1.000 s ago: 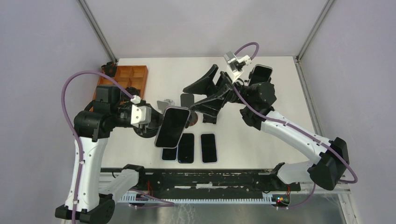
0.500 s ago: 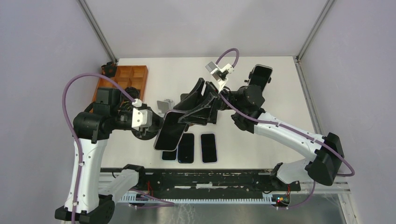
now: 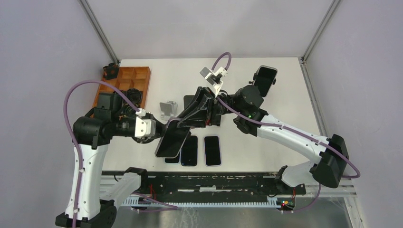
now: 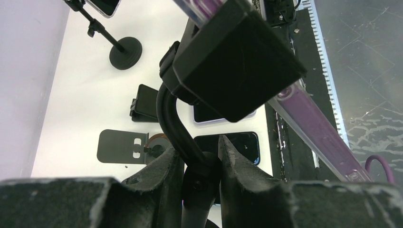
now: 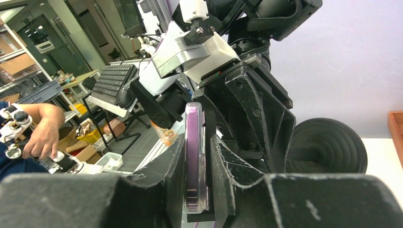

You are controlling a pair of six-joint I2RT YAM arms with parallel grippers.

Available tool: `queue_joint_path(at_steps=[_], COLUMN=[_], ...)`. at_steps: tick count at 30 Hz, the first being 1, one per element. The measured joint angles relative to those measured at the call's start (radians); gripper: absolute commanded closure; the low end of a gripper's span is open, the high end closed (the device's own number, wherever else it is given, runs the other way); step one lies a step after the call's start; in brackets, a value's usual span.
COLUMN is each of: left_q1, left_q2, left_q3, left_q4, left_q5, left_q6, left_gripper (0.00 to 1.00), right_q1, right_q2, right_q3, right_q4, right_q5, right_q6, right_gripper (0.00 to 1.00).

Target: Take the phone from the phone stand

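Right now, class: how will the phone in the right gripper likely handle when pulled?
Probably rigid: the phone is a straight flat slab. Likely slippery: the right gripper pinches its glossy edge. The phone stand clamping it may resist.

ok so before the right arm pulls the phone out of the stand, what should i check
1. right end effector closed on the phone edge: ok
2. left end effector shut on the stand neck: ok
3. phone seated in the stand clamp: ok
4. stand held up off the table: ok
5. pull path clear of the spare phones lying below: cannot tell
6. grip firm enough not to slip: cannot tell
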Motion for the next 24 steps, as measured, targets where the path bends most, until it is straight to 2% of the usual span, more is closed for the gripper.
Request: queue_joint_path(at_steps=[1, 3, 7, 12, 18, 19, 24], left_q1=[0.000, 0.000, -0.014, -0.022, -0.030, -0.031, -0.033], left_q2=[-0.006, -0.017, -0.028, -0.029, -0.029, -0.029, -0.042], left_q3=[-0.002, -0.009, -0.020, -0.027, -0.028, -0.030, -0.068], left_q4=[-0.003, -0.007, -0.014, -0.019, -0.028, -0.029, -0.008], left_q5=[-0.005, -0.007, -0.003, -0.002, 0.004, 0.003, -0.001], left_q6=[0.005, 0.010, 0.023, 0.028, 0.027, 0.028, 0.040], left_gripper=[0.98, 0.98, 0.98, 0.98, 0.98, 0.98, 0.98], right_q1=[0.002, 0.009, 0.026, 0.052, 0.064, 0.064, 0.064], right_q2=[0.000, -0.003, -0.031, -0.080, -0.087, -0.087, -0.084], right_q3=[0.000, -0.002, -0.025, -0.062, -0.066, -0.060, 0.011], right_q4=[-0.003, -0.010, -0.061, -0.113, -0.127, -0.143, -0.301], right_q5=[-0.005, -0.011, -0.011, 0.008, 0.036, 0.040, 0.052], right_q6=[0.006, 0.011, -0.013, -0.070, -0.119, -0.128, -0.199], right_gripper=[0.68, 0.53, 0.52, 0.65, 0.97, 1.00, 1.00])
